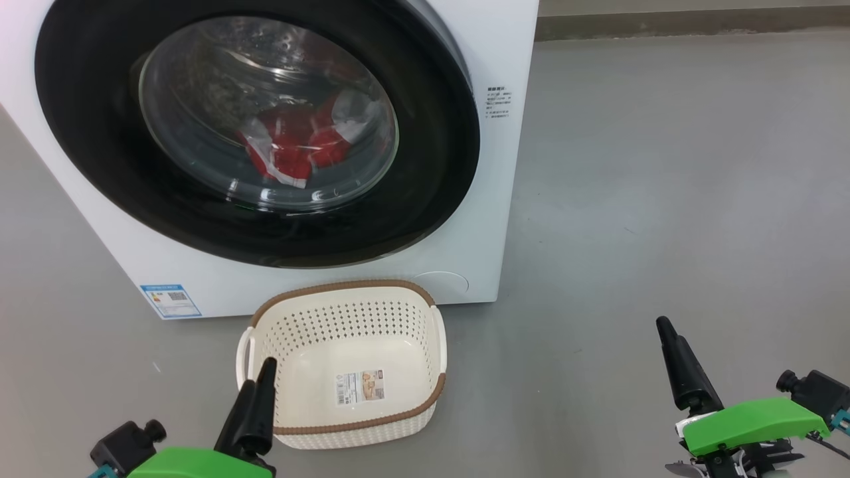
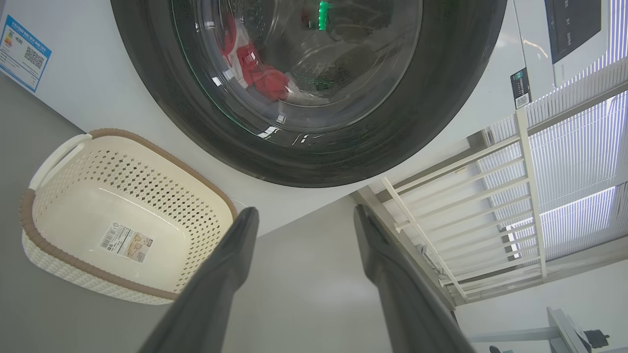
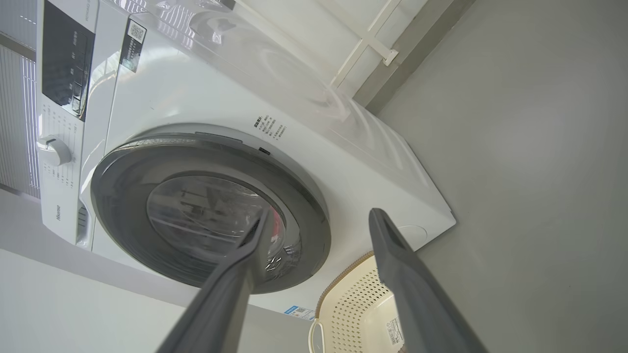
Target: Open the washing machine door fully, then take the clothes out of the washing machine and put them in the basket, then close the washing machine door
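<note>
Head view gives you the large round door with the glossy black rim and bulging glass window (image 1: 199, 93), slightly ajar on the big white front-loading washing machine (image 1: 508, 60). Through the glass you see the bright red clothes with white patches (image 1: 292, 143) lying low in the drum. On the grey floor (image 1: 664, 166), just in front of the machine, the small cream perforated plastic basket with the brown rim (image 1: 345, 287) stands upright, a paper sticker (image 1: 360, 387) on its bottom.

Right wrist view gives you what the head view cuts off: the dark control panel (image 3: 64, 63) and the white dial (image 3: 54, 151) above the door. Left wrist view adds a white railing (image 2: 527, 196) and blinds (image 2: 579, 147) beside the machine.

Your left gripper (image 2: 305, 211) has its two dark fingers spread wide and grasps nothing, with the basket off to one side. Your right gripper (image 3: 320, 213) is likewise spread wide and bare. It points toward the door and is well apart from it.
</note>
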Available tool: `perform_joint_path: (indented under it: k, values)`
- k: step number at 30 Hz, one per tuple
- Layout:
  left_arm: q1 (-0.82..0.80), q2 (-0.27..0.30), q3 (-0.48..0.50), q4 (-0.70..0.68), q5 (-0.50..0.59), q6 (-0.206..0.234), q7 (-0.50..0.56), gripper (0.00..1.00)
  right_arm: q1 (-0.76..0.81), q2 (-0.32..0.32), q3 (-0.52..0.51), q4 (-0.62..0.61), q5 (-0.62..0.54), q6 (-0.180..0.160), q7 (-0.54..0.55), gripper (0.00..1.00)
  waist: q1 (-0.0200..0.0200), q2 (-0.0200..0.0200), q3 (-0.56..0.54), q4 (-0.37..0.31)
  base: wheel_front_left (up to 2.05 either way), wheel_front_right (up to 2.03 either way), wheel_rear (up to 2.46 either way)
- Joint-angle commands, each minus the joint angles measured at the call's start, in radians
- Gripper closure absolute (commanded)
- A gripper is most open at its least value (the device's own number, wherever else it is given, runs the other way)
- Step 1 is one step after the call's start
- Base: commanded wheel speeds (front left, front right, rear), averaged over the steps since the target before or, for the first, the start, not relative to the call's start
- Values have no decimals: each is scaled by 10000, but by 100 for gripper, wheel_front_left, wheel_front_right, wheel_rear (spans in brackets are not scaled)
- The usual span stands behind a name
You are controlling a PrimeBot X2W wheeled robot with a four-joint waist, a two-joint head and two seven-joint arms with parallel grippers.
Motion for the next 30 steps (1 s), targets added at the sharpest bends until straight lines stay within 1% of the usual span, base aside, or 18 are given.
perform_joint_path:
  k: [1,9,18,23,30]
  values:
    - [-504,116,115,-332,320,50,-101,0,-557,-48,40,-325,-313,3,-103,0,0,-1,-1,4,0,0,0]
    - [-583,75,131,-456,1545,166,-284,0,-635,-14,-33,-384,-1397,3,-276,0,0,-1,-12,12,0,0,0]
    - [-702,7,52,-292,2822,292,-489,0,-713,24,-138,-464,-2740,3,-470,0,0,-1,-7,7,0,0,0]
    - [-774,-25,-23,-284,3472,300,-603,0,-746,45,-189,-549,-3579,4,-578,0,0,-1,-22,3,0,0,0]
    - [-849,-68,-63,-235,4226,403,-740,0,-749,71,-234,-657,-4360,4,-708,0,0,-1,-46,-4,0,0,0]
